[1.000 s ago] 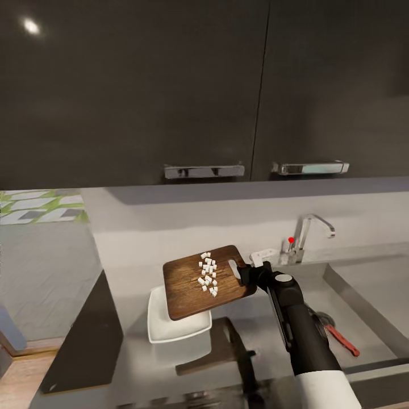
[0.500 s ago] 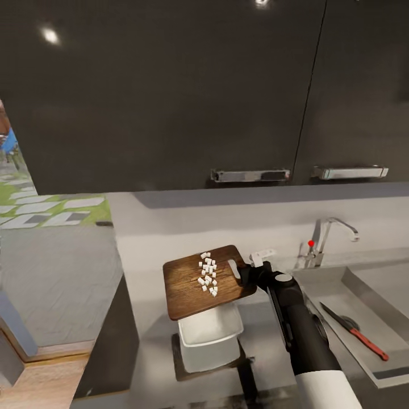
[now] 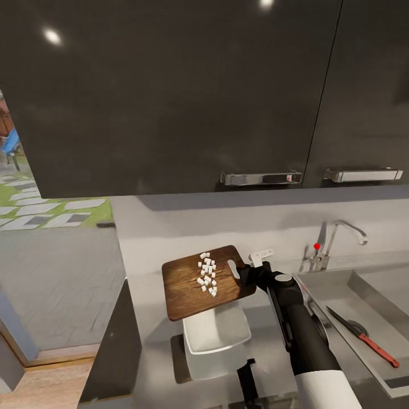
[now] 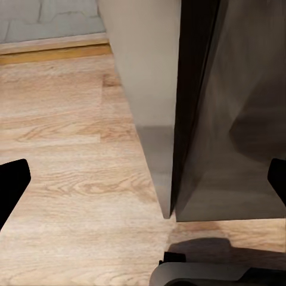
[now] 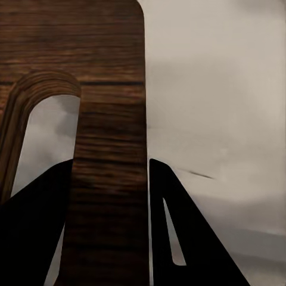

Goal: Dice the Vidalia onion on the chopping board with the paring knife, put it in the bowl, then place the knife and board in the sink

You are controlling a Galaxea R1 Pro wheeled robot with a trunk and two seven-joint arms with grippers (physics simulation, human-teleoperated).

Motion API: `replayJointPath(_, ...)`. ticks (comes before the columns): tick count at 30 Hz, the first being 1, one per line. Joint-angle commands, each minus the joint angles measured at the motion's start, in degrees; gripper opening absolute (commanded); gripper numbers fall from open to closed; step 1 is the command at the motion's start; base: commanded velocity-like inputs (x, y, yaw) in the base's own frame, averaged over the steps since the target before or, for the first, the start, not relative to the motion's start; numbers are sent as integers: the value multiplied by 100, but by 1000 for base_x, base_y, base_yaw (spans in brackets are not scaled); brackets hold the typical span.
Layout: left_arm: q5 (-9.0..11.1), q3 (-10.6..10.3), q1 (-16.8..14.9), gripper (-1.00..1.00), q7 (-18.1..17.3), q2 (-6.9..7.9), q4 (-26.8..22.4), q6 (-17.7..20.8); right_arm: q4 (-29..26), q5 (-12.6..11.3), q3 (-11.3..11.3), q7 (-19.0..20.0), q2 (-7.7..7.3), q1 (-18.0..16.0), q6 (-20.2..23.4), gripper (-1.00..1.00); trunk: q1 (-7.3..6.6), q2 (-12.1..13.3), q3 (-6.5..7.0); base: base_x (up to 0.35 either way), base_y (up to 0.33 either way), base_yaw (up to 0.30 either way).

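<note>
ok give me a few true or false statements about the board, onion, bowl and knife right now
1. The right gripper holds the chopping board in the air. True.
2. The diced onion is already in the bowl. False: it lies on the board.
3. The paring knife lies in the sink. True.
4. The bowl sits in the sink. False: it stands on the countertop, under the board.

Even, soft light; ceiling glare spots on glossy cabinets (image 3: 170, 91), perhaps slightly blurred.
</note>
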Motion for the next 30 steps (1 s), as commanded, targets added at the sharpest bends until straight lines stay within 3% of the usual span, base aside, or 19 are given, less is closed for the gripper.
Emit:
replayJointPath(1,48,-51,5,100,23,3,-11,-5,7,58,-2,45,2,-2,16,-100,2,-3,-1,0,0,0)
replayJointPath(8,50,-67,124,100,-8,-145,-8,3,-19,64,23,107,198,-2,0,-100,2,-3,-1,0,0,0)
replayJointPath(16,51,-47,137,100,-21,-404,250,-4,-7,67,8,214,202,-2,3,-100,2,-3,-1,0,0,0)
replayJointPath(30,59,-56,137,100,-3,-390,700,-7,-7,67,-2,238,202,-2,-5,-100,2,-3,-1,0,0,0)
